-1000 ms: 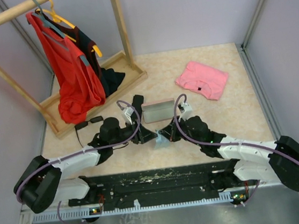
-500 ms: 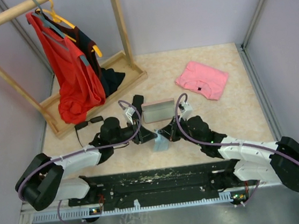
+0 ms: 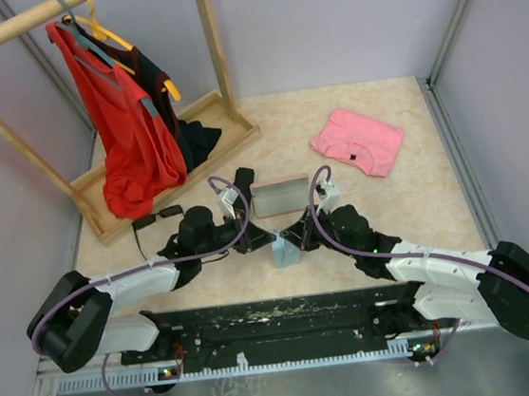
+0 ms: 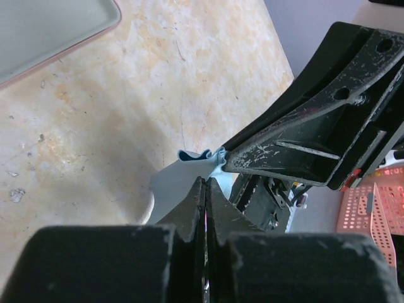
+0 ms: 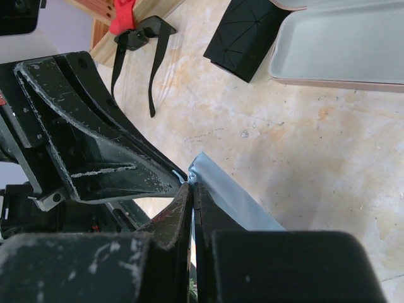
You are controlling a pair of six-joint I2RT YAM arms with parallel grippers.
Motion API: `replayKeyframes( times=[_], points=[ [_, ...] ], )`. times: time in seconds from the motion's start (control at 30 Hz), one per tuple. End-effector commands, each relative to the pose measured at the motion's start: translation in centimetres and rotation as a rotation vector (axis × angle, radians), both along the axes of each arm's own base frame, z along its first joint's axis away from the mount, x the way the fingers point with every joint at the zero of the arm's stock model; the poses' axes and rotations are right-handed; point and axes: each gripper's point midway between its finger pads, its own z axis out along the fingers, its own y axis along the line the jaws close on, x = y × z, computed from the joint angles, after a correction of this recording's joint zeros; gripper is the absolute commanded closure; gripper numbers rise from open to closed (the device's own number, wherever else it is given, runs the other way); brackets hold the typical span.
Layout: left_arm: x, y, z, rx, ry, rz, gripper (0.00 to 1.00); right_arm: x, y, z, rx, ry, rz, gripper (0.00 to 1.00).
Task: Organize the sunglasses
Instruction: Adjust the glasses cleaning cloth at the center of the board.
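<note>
A black pair of sunglasses [image 3: 155, 217] lies folded open by the rack's base, also in the right wrist view [image 5: 140, 36]. No reddish-brown pair shows. My left gripper [image 3: 270, 240] and right gripper [image 3: 291, 239] meet tip to tip at the table's centre. Between them stands a light blue cloth [image 3: 285, 252]. In the left wrist view my left gripper [image 4: 206, 182] is shut, the blue cloth [image 4: 173, 189] at its tips. My right gripper [image 5: 192, 186] is shut on the same cloth's [image 5: 237, 199] upper corner.
An open pink case [image 3: 281, 196] lies just behind the grippers, a black case [image 3: 242, 183] to its left. A wooden rack [image 3: 173, 151] with red and dark clothes stands at the back left. A folded pink garment [image 3: 357, 141] lies at the back right.
My left gripper has closed its jaws at the cloth. The blue cloth hangs about as wide as before between the two grippers. The right arm has barely moved.
</note>
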Motion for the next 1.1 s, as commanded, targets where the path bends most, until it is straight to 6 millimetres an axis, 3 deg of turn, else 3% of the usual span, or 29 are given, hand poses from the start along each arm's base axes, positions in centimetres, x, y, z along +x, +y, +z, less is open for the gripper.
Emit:
replayKeyframes(
  times=[0.0,0.77,1.07],
  points=[
    [1.4,0.5,0.7,0.015,-0.035,0.070,1.00,1.0,0.1,2.7,0.042,-0.060,-0.027,1.00],
    [2.5,2.3,-0.2,0.113,-0.024,0.180,1.00,1.0,-1.6,2.0,-0.056,-0.073,-0.061,1.00],
    [2.6,2.8,0.9,0.162,-0.060,0.172,1.00,1.1,-2.0,3.0,-0.123,-0.113,-0.040,1.00]
  ],
)
